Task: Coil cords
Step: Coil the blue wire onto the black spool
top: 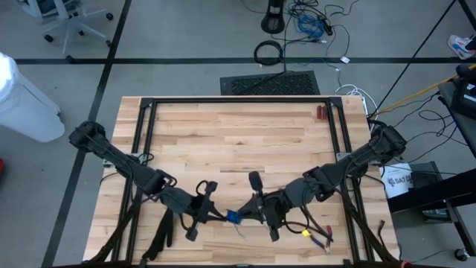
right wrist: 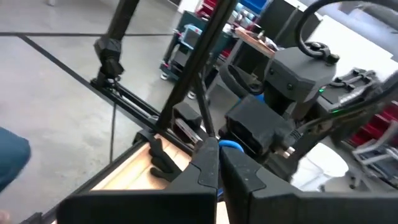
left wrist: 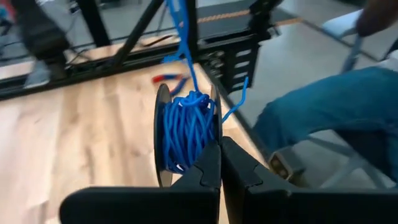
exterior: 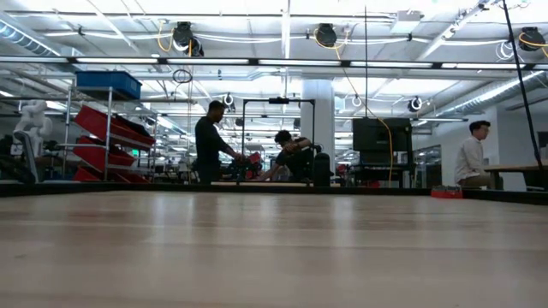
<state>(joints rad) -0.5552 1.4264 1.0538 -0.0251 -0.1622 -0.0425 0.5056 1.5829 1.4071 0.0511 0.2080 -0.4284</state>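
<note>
A small red object (top: 321,112) lies near the far edge of the wooden worktop (top: 238,141); people (exterior: 208,141) stand in the room behind.

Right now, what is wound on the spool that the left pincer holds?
Blue cord is wound thickly on the spool, with one strand leading away. The left pincer covers its lower part; the core is hidden.

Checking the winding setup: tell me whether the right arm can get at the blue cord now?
Probably yes. The right gripper sits shut beside the blue cord, which the left gripper holds shut on its wound bundle. Nothing shows between them, though the two grippers crowd each other.
</note>
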